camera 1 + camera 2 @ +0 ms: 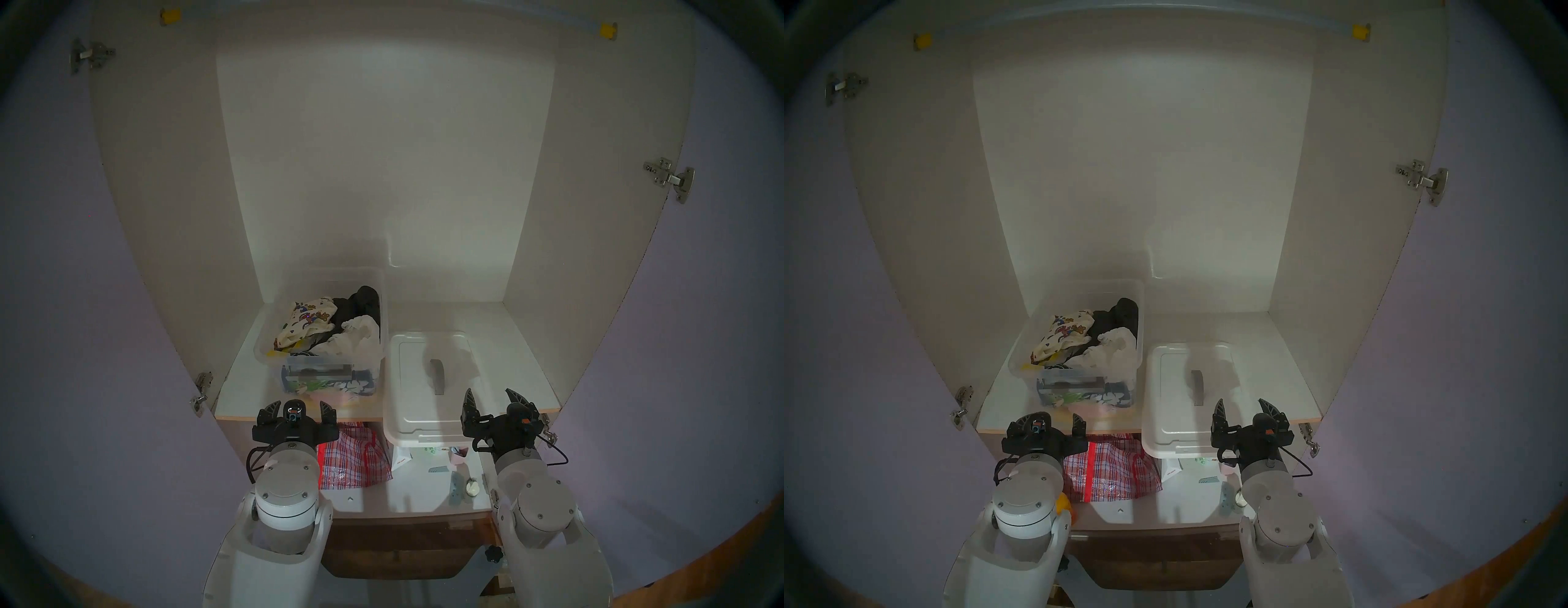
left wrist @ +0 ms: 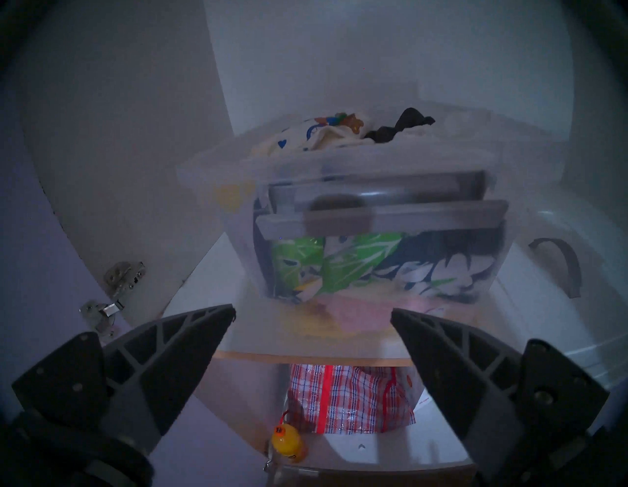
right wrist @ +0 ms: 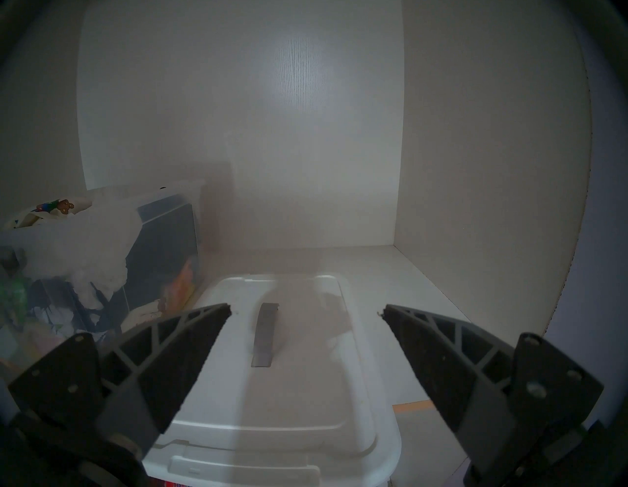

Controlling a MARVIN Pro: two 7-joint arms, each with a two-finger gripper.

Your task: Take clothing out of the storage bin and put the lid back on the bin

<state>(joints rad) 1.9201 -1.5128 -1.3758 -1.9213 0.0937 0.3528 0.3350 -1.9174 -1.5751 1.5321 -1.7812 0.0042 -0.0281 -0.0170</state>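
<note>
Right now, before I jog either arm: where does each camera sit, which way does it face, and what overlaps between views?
Head stereo left: overhead, facing the cupboard shelf; storage bin, lid, both arms visible.
Head stereo right: nearly the same picture, shifted slightly.
Left wrist: low, facing the bin's grey latch bar; left gripper jaws open.
Right wrist: low, over the lid's strap handle; right gripper jaws open.
Shared: both wrist views catch the cartoon-print garment in the bin.

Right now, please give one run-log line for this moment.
left gripper: open, empty | right gripper: open, empty | clothing: in storage bin | lid: off, on shelf beside bin
</note>
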